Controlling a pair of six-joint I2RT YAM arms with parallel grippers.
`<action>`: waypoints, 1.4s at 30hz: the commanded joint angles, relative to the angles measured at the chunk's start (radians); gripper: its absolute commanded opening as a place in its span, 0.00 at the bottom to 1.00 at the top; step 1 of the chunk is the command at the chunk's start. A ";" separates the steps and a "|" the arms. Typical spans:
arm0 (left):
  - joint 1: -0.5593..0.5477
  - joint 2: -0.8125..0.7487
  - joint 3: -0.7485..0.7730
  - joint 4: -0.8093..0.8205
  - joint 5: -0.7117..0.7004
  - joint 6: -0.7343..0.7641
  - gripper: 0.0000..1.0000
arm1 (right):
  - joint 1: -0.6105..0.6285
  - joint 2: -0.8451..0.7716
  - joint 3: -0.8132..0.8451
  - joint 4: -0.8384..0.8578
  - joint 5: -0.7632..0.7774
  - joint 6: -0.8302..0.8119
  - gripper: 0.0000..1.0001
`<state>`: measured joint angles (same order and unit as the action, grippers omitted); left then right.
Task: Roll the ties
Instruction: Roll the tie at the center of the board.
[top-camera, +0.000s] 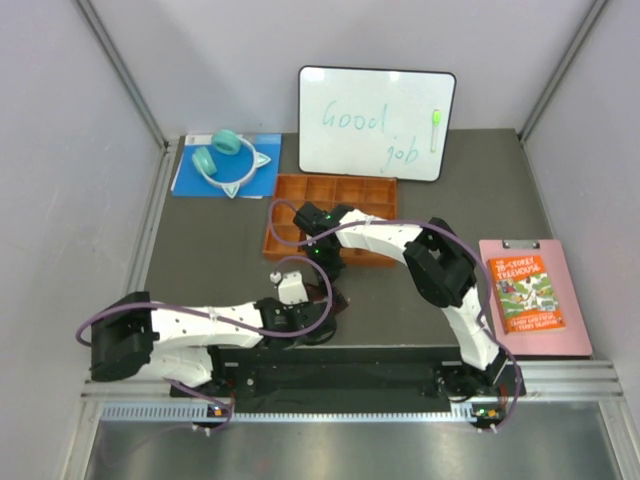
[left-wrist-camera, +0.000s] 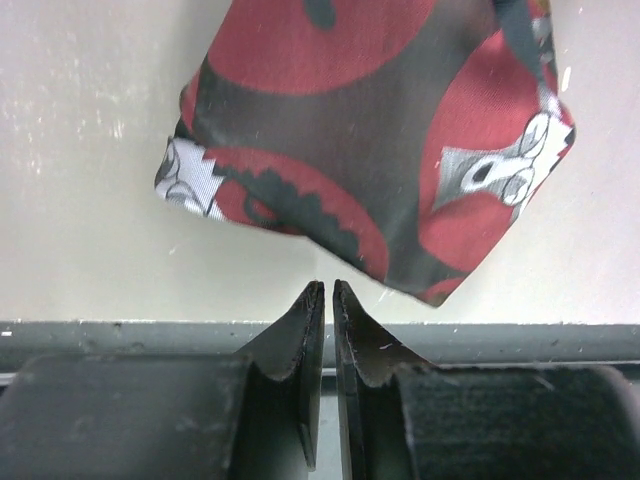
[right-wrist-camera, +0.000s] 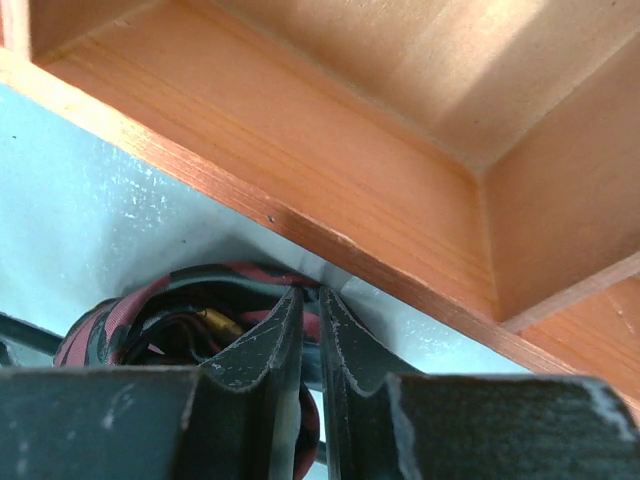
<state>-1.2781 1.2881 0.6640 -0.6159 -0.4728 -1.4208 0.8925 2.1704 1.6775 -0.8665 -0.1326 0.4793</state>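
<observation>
**One tie (left-wrist-camera: 370, 140) end loose, one coil (right-wrist-camera: 110, 325) by the tray (right-wrist-camera: 300, 180)**

Left wrist: left gripper (left-wrist-camera: 328, 292) all but closed, only a hairline slit, nothing between the jaws. Tie end flat on the table (left-wrist-camera: 80, 150), straight ahead of the tips and a shade right, just apart from them. Long axis running away from the gripper, out past the top of the view. Judged the nearer arm for that end.

Right wrist: right gripper (right-wrist-camera: 312, 300) likewise down to a slit. Red cloth showing in it, pinched or merely behind, cannot tell. Coil under and left of the tips, on the table close by the tray's outer wall, not in any cell.

Top: both grippers mid-table, left toward the near edge, right at the tray's near rim. Tie mostly hidden under the arms. Counted: two arms, one tray, one whiteboard (top-camera: 375, 120), one headphones (top-camera: 225, 160), one clipboard (top-camera: 530, 345), one book (top-camera: 525, 292). One tie or two, cannot tell.
</observation>
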 joint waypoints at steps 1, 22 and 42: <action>-0.029 0.002 0.017 -0.056 -0.035 -0.058 0.13 | -0.004 0.017 0.018 0.001 0.025 -0.019 0.13; 0.025 0.106 -0.087 0.057 -0.098 -0.056 0.15 | 0.020 0.000 -0.214 0.158 -0.070 0.027 0.12; 0.071 0.084 -0.126 0.117 0.002 0.022 0.22 | 0.010 -0.015 -0.171 0.097 -0.039 0.033 0.12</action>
<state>-1.2167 1.3632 0.6006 -0.4652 -0.5880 -1.4185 0.8867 2.0850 1.5043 -0.6773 -0.2176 0.5346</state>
